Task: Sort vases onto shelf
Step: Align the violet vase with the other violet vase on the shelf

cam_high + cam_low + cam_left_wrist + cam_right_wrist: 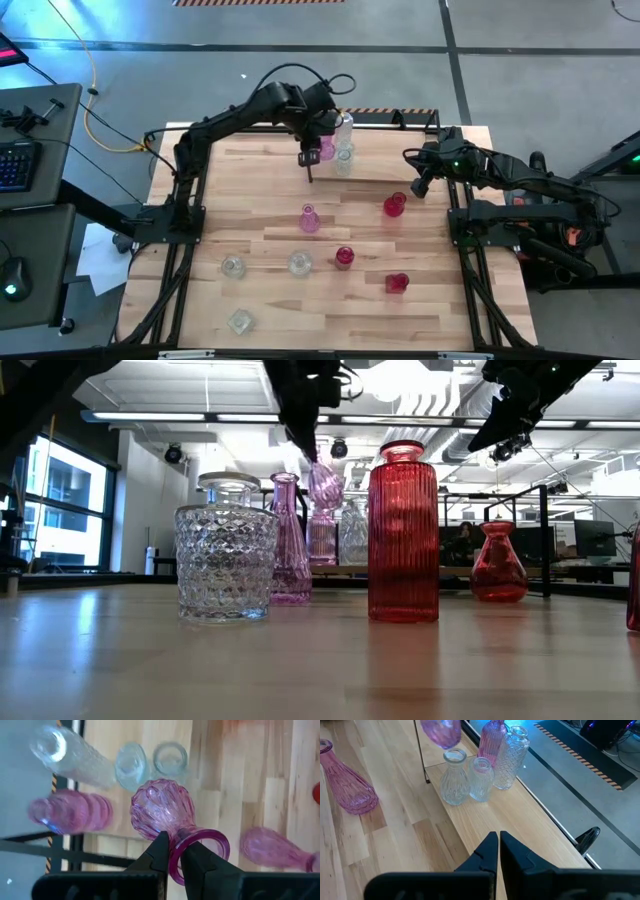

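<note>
The left gripper [172, 857] hangs over the far middle of the table, clamped on the rim of a pink bulb-shaped vase [162, 810]; its two dark fingers pinch the wide pink lip, one inside the mouth and one outside. In the low view the same vase [324, 485] hangs clear of the tabletop under the gripper. Just beyond the held vase, on the shelf [375, 112] at the table's far edge, stand four pieces close together: a tall clear diamond-cut bottle [511, 756], a ribbed pink bottle [491, 740], a clear ribbed vase [455, 784] and a smaller clear vase [481, 779] beside it. The thin black frame of the shelf shows next to them.

On the near side of the left gripper, well apart from it, a pale pink bud vase [309, 218] stands upright on the table. Nearer still are a clear vase [300, 263], a second clear one [233, 266], a cut-glass jar [239, 320], a ribbed red bottle [344, 256] and a red piece [397, 282] that stands upright.

The right gripper [498, 842] waits over the far right part of the table, its fingers pressed together on nothing. A squat red vase [395, 204] stands just beside it on the table, toward the near side.
</note>
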`<move>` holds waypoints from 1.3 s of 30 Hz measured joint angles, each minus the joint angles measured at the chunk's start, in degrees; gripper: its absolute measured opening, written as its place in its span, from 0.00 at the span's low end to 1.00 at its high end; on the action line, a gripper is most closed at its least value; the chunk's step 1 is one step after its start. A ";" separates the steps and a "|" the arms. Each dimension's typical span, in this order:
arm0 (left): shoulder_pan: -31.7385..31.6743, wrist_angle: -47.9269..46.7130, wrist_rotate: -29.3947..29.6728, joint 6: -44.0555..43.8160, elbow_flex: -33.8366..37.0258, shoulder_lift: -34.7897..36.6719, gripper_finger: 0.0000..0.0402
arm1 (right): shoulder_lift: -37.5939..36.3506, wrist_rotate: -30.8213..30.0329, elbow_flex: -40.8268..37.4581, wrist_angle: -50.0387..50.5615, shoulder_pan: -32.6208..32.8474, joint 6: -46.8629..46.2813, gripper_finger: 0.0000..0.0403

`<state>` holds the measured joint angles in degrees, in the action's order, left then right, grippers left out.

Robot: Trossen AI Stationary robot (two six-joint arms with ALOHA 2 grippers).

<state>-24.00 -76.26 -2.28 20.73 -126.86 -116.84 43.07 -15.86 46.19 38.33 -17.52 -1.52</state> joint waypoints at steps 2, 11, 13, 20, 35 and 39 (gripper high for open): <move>-0.27 0.60 0.00 -0.02 -0.03 -0.07 0.04 | 0.00 0.00 0.00 0.02 0.01 0.00 0.00; -1.51 1.20 -0.53 -0.56 0.04 -1.92 0.04 | 0.00 0.21 -5.24 -2.74 0.01 0.00 0.00; -1.98 0.88 -0.86 -0.58 0.04 -2.56 0.04 | 0.00 0.24 -6.40 -3.39 0.00 0.00 0.00; -2.72 0.75 -2.19 -1.06 0.02 -4.56 0.04 | -0.19 0.21 -6.97 -3.94 -0.09 0.05 0.00; -4.67 -0.16 -2.98 -1.10 0.02 -8.07 0.04 | -0.42 0.17 -6.97 -3.98 -0.09 0.46 0.00; -5.91 -0.18 -6.49 -2.39 0.02 -8.07 0.04 | -0.42 0.17 -6.97 -3.97 -0.09 0.50 0.00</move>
<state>-29.91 -76.44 -8.77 18.35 -126.85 -124.90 42.65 -15.68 39.22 34.36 -17.61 -1.02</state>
